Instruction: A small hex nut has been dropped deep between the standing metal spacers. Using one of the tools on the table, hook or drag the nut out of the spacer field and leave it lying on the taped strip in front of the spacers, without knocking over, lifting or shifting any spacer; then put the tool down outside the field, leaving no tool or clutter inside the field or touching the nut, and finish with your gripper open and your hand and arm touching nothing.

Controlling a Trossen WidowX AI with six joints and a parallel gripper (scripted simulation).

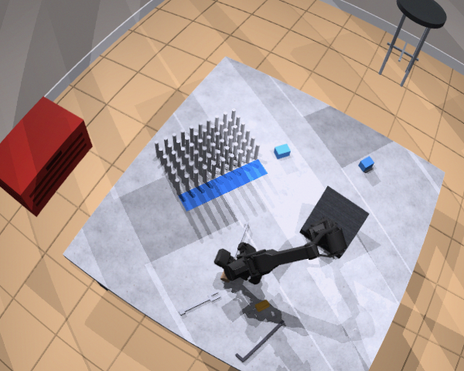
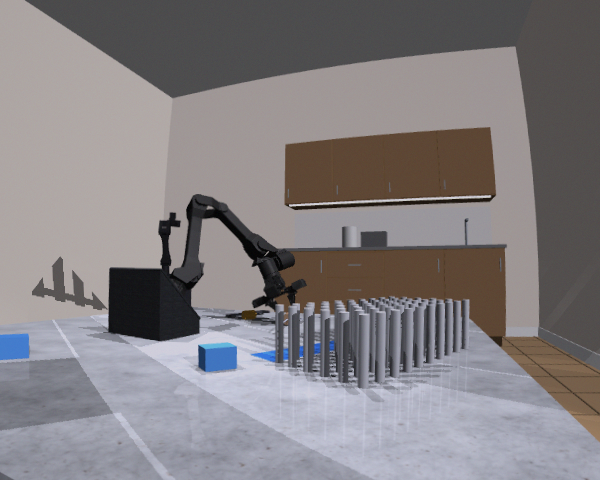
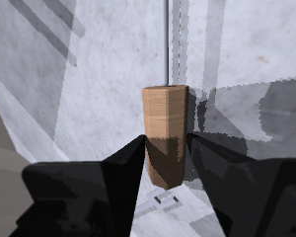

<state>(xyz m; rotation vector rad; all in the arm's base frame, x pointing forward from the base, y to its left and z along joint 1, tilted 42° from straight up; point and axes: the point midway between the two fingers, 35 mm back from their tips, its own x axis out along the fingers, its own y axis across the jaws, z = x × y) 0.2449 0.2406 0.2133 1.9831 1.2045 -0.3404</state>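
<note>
A pale, marbled table [image 1: 176, 259] [image 2: 290, 439] [image 3: 109, 59] stood on a tan tiled floor [image 1: 116, 79] [image 2: 564, 372]. The gripper [image 1: 229, 272] [image 2: 283, 313] [image 3: 166, 138] was pinching the wooden handle [image 1: 224, 277] [image 2: 286, 320] [image 3: 165, 114] of a tool, in front of the posts [image 1: 233, 115] [image 2: 363, 351], beyond the blue strip [image 1: 224, 184] [image 2: 269, 355]. The step in hand, judged as carrying the tool to the posts, called for a firm grip, the thin rod [image 1: 243, 234] [image 3: 164, 39] aligned with a lane between posts, and a slow entry without sideways sweep; a skewed rod could have toppled one. The nut was not discernible; by the task it lay deep among the posts, well apart from the jaws.
</note>
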